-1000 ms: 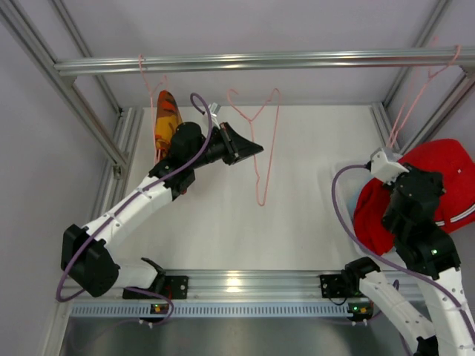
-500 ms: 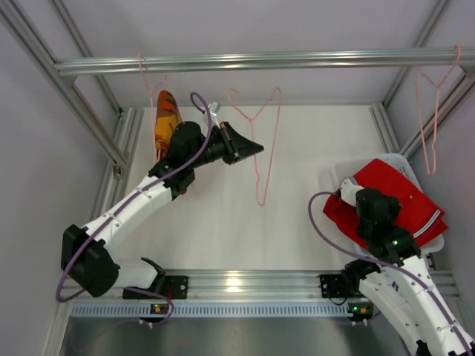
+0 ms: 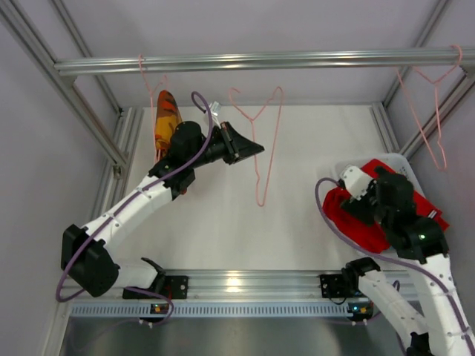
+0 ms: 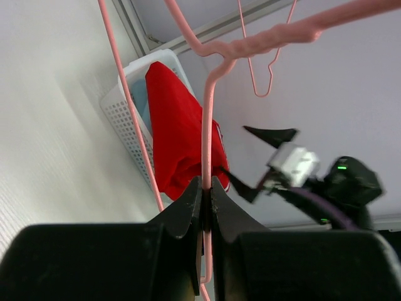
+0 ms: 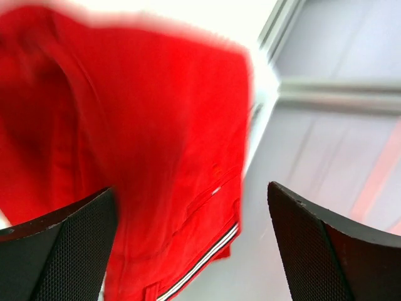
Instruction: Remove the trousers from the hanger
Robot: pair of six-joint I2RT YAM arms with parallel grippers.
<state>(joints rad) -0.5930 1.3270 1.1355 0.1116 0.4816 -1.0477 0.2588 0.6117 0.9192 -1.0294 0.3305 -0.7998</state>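
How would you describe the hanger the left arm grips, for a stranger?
Along the metal rail across the top hang two pink wire hangers, and a third is held off the rail. It is the middle hanger. Unlike the left hanger, loaded with orange trousers, and the free far-right hanger, it is bare and pinched between black fingers.

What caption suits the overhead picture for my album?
Left gripper pinches a pink hanger while the open right gripper hovers over red trousers on a white basket; orange trousers hang nearby.

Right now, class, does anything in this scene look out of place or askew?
Yes: the red trousers spill over the white basket's rim at the right, partly hanging outside instead of lying folded inside.
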